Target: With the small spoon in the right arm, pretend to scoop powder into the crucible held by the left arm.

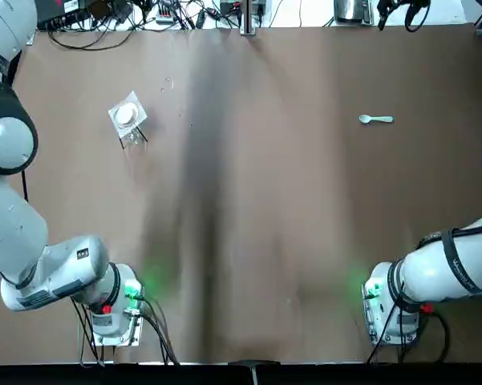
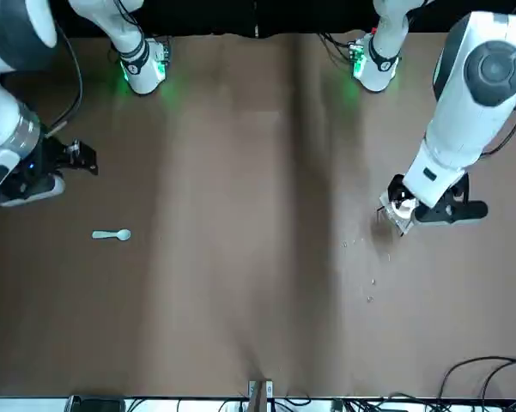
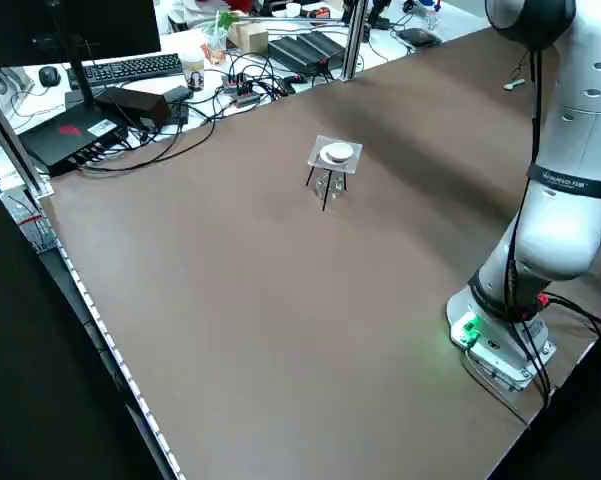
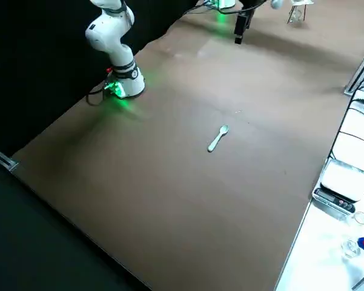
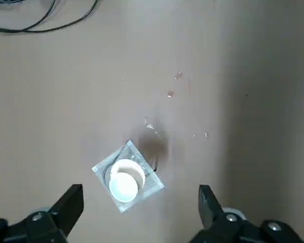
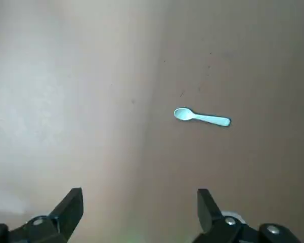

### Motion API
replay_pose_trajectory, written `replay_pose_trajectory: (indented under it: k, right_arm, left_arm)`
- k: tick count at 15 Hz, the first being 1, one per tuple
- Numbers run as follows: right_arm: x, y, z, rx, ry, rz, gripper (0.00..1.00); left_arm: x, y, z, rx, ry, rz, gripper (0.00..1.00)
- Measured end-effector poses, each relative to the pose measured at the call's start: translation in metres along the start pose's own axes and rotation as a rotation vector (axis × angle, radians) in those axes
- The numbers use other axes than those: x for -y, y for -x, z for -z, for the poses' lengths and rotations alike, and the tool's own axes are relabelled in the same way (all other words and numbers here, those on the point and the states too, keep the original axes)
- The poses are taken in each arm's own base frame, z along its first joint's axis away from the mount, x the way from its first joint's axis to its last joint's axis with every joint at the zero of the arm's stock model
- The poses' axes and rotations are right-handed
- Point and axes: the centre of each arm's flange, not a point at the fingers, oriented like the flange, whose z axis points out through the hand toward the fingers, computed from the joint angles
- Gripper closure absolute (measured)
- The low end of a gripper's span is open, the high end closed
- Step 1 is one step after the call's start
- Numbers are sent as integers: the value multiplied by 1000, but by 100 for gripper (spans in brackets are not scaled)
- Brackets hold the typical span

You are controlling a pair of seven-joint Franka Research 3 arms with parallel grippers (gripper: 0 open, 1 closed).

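1. The step in hand is judged to be the opening approach: nothing is yet grasped. The spoon (image 1: 375, 119) lies flat on the table (image 1: 257, 200) on the robot's right side. It is well apart from the crucible (image 1: 127, 115), which sits on a small mesh stand (image 3: 320, 168) on the robot's left side.
2. The left pincer (image 5: 140, 191) is spread wide and holds nothing. It hangs above the table, with the crucible seen below it in the left wrist view.
3. The right pincer (image 6: 139, 192) is likewise spread wide and empty. It is raised over the table, with the spoon ahead of it and untouched.
4. Next, 2 pickups are probably called for. The right pincer is to be lowered over the thin handle of the spoon and closed across it. The left pincer is to be brought down around the crucible without tipping the stand. Care is likely needed with the spoon, since it lies flat against the table.
5. In the top view the right pincer is seen at the top edge, but the left one is not. The left arm is cut off at the picture's edge, and only a sliver of the right arm's upper part shows there.
6. In the front view the left pincer overlaps the crucible, so the gap between them cannot be told.
7. Whether the crucible holds anything cannot be made out, nor what the small specks (image 5: 178, 76) near it are.
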Motion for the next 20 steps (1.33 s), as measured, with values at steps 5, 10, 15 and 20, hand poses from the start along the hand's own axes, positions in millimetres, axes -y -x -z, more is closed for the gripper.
replay_pose_trajectory:
  k: [5,10,15,20]
  right_arm:
    - [4,23,5,-7,1,-8,0]
    - [4,27,2,28,0,-7,0]
    - [-5,28,3,25,-2,-24,0]
    - [3,27,4,23,0,-9,0]
  left_arm:
    - [47,9,30,15,112,137,0]
    - [93,44,59,58,201,122,0]
    - [97,56,42,94,206,61,0]
    - [102,56,33,100,207,23,0]
